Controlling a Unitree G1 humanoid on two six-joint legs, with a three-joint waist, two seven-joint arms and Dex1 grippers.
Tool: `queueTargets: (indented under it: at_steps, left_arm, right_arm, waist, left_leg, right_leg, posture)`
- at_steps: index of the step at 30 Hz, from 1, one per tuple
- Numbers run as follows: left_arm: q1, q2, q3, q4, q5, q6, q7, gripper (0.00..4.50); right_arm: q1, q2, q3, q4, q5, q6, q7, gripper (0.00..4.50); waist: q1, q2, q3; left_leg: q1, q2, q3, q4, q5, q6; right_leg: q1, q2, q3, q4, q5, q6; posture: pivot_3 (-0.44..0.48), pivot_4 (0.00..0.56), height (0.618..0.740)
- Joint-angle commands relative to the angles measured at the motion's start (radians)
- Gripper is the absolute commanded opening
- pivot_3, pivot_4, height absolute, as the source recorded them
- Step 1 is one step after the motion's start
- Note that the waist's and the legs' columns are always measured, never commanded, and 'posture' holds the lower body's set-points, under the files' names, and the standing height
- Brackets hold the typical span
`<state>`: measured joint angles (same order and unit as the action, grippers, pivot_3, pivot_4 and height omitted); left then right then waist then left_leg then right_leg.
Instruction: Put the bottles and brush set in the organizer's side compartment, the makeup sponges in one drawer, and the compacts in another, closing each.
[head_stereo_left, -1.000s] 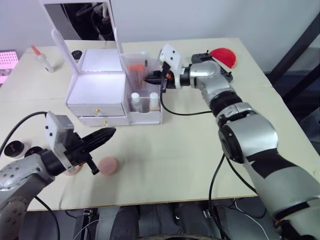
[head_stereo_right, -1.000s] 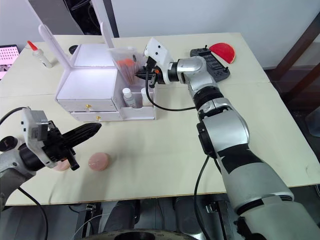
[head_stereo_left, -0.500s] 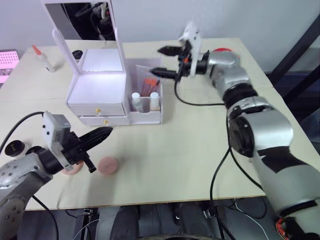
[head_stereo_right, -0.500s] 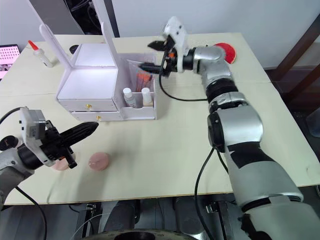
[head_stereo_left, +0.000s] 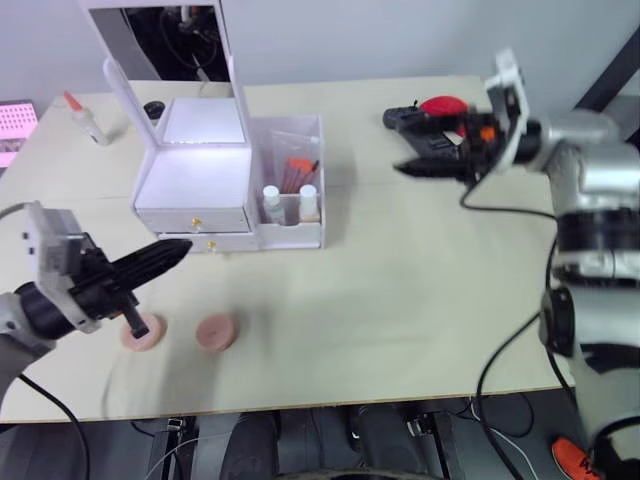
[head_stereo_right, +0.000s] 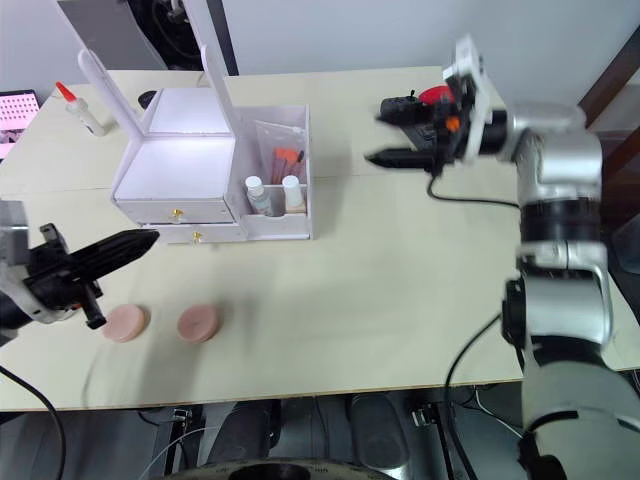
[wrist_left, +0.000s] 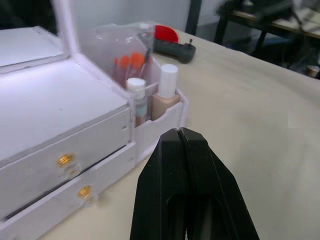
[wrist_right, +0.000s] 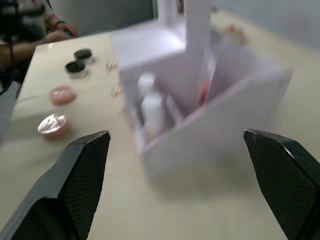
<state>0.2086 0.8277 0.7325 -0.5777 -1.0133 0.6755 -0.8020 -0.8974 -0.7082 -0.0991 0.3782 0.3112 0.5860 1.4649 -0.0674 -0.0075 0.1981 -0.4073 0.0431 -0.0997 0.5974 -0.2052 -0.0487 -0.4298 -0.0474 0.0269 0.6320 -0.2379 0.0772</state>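
Note:
The white organizer (head_stereo_left: 195, 185) stands with its lid up and both drawers shut. Its side compartment (head_stereo_left: 292, 222) holds two bottles (head_stereo_left: 273, 203) and the bagged brush set (head_stereo_left: 300, 165). Two pink makeup sponges (head_stereo_left: 215, 332) lie on the table in front of it. Two black compacts (wrist_right: 76, 66) sit beyond them at the table's left. My right gripper (head_stereo_left: 395, 145) hovers open and empty to the right of the organizer, well apart from it. My left gripper (head_stereo_left: 165, 257) is shut and empty, well above the table just left of the drawers, above the sponges.
A black device (head_stereo_left: 425, 118) and a red domed object (head_stereo_left: 445, 104) lie at the back right, close behind my right gripper. A small glue bottle (head_stereo_left: 85, 118) and a pink box (head_stereo_left: 10, 125) are at the back left. A person's hands (wrist_right: 60, 30) rest at the table's left end.
My right gripper has opened, leaving the brush set in the side compartment, and swung away to the right. My left arm has drawn back to the left.

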Motion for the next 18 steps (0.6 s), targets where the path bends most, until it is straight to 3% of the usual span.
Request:
queueTargets:
  at_steps: [1,6,10,18]
  left_arm:
    - [0.075,0.008,0.123,0.04,0.044,-0.031,-0.046,0.0]
    - [0.134,-0.032,0.218,0.178,0.115,-0.102,-0.061,0.0]
    - [0.191,-0.128,0.294,0.389,0.225,-0.246,-0.055,0.0]
    - [0.23,-0.155,0.38,0.55,0.246,-0.353,-0.049,0.0]
  right_arm:
    - [0.081,-0.021,-0.102,-0.098,0.052,-0.038,-0.103,4.49]
    - [0.198,-0.032,-0.175,-0.02,0.061,-0.109,-0.205,4.49]
    - [0.308,-0.06,-0.21,0.14,0.012,-0.285,-0.275,4.49]
    - [0.274,-0.122,-0.259,0.444,0.0,-0.512,-0.367,4.49]
  waist:
    - [-0.004,0.0,0.0]
    - [-0.002,-0.001,0.0]
    - [-0.001,-0.002,-0.001]
    - [-0.004,-0.005,-0.001]
  left_leg:
    - [0.001,0.0,0.001,0.0,0.0,0.0]
    - [0.005,0.003,0.009,0.001,0.0,0.0]
    - [0.005,0.003,0.015,0.001,0.0,0.0]
    - [0.007,0.003,0.024,0.003,-0.001,0.001]
  right_leg:
    - [0.0,0.0,0.001,0.0,0.0,0.0]
    - [0.0,0.0,0.005,0.0,0.0,0.001]
    - [0.001,0.0,0.009,-0.001,0.0,0.0]
    - [0.0,0.001,0.018,-0.001,-0.001,0.003]
  posture:
    - [0.0,0.15,0.74]
    - [0.0,0.15,0.74]
    - [0.0,0.15,0.74]
    - [0.0,0.15,0.74]
